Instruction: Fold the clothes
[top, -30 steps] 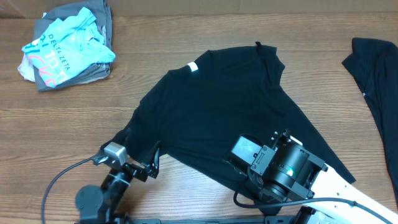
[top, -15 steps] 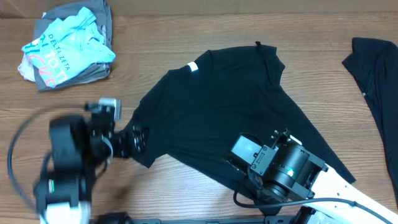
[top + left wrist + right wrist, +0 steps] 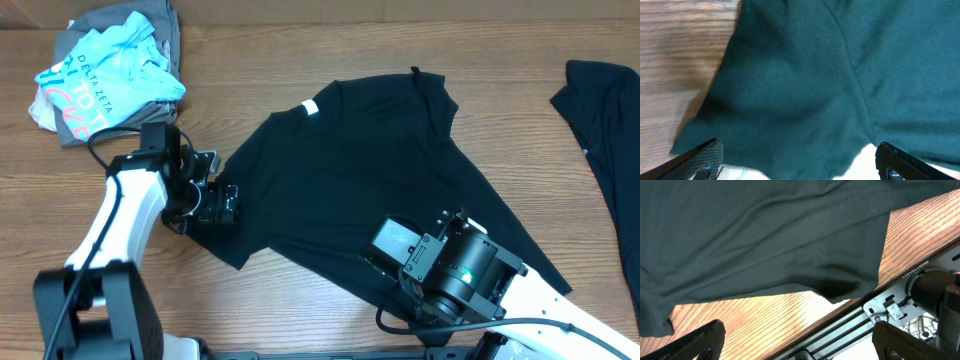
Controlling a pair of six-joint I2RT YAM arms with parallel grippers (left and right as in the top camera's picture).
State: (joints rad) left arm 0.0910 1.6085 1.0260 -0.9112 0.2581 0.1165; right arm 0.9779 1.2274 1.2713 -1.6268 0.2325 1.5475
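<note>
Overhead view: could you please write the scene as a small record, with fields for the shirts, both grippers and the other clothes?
black T-shirt: spread out mid-table, not folded, white label at the collar
second black garment: at the right edge, partly out of view
left gripper: open, at the T-shirt's sleeve nearest the pile
right gripper: open, above the T-shirt's lower hem, holding nothing
other clothes: light-blue shirt on grey garments, top-left corner

Even bright light, left wrist cam soft.
</note>
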